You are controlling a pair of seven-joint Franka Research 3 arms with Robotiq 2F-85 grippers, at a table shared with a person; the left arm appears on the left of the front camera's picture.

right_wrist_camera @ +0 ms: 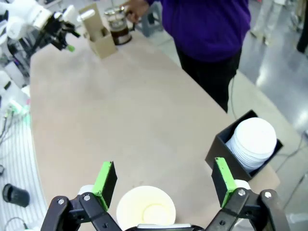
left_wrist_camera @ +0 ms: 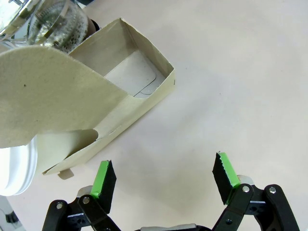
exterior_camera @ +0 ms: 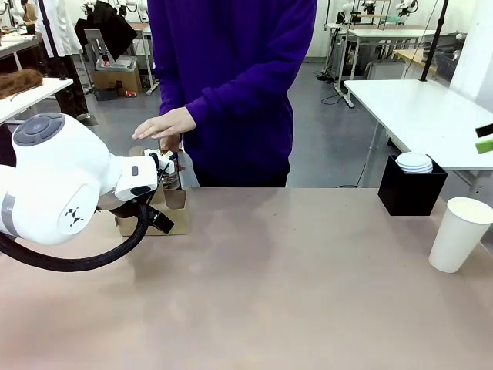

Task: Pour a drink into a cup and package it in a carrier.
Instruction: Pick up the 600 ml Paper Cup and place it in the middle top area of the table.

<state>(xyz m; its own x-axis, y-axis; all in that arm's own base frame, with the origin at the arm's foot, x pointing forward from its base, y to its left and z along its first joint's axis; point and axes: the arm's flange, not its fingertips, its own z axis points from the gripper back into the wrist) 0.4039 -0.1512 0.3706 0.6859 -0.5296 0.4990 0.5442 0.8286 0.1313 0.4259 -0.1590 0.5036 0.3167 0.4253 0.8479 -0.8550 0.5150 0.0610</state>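
Cup (exterior_camera: 460, 233) and drink (right_wrist_camera: 119, 33) sit at opposite ends of the tabletop (exterior_camera: 293, 293), and I think that gap decides the next move. The tall white cup stands upright and empty at the robot's right end, next to a black box of lids (exterior_camera: 410, 189). The right gripper (right_wrist_camera: 163, 185) hangs above it with its jaws wide apart and nothing in them. From its own camera the cup's open mouth lies between the two pads, but the cup's long axis runs well across the fingers.

The dark drink is in the glass pitcher (right_wrist_camera: 118, 26) at the left end, just behind the carrier (exterior_camera: 166, 210), with a person's hand (exterior_camera: 164, 125) over it. The left gripper (left_wrist_camera: 163, 180) is also spread open and empty, near the carrier's wall but not touching it.

The right arm is much the nearer to the cup. Its likely approach is from the side, not down into the rim.
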